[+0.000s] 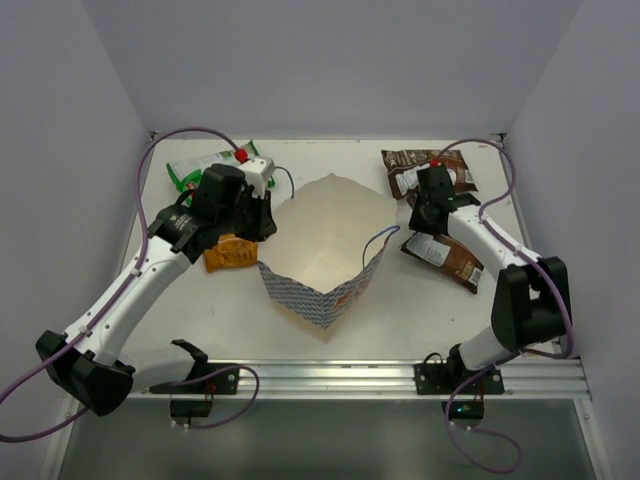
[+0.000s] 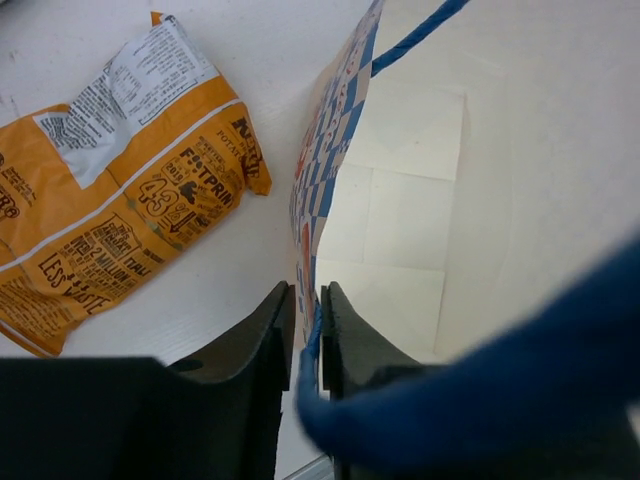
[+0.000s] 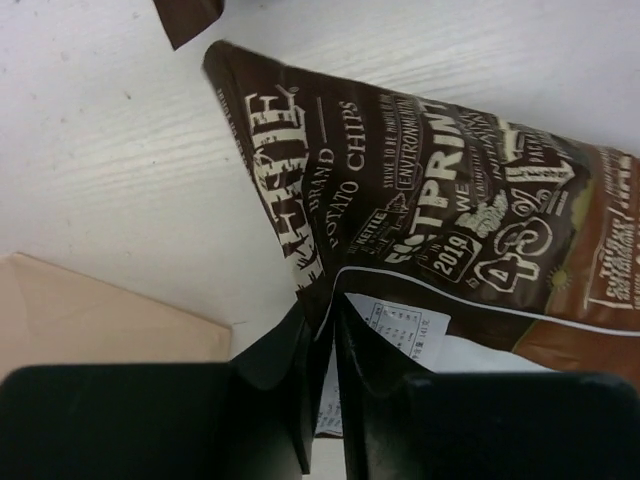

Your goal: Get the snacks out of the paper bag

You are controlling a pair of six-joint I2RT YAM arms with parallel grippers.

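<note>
Left gripper nipped on tan checkered paper bag rim, right gripper nipped on dark brown crinkly snack packet — advise laying flat before release.

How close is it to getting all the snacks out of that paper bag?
Nearly finished. Done: the green packet, orange packet and one brown packet lie on the table, and from above the paper bag looks empty. In hand: the right jaws are shut on an edge of the second brown packet, which is outside the bag; the left jaws pinch the bag's rim. Left: probably just letting go of both.
</note>
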